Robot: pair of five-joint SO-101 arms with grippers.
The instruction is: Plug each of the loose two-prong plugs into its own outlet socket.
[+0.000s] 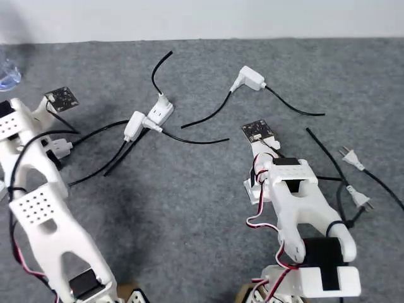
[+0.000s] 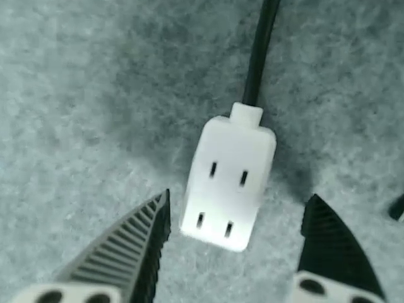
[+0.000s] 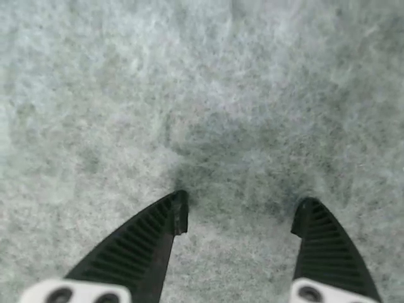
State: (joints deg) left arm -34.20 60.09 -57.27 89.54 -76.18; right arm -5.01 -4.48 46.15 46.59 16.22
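- From above: near the right side of the grey bench (image 1: pixel 189 208), two loose plugs (image 1: pixel 352 159) (image 1: pixel 358 199), well apart from the white sockets (image 1: pixel 158 112); other plugs already plugged in.
- From the left wrist: left gripper (image 2: pixel 240 199) spread apart, either side of one socket (image 2: pixel 230 183), slots facing up, probably to hold it steady.
- From the right wrist: right gripper (image 3: pixel 243 202) spread apart over bare bench, holding nothing, seemingly free to fetch a plug.

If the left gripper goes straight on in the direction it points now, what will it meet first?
Most likely the white outlet socket: it lies on the grey carpet directly ahead of the left gripper, between its open fingers. How far off it is I cannot judge.
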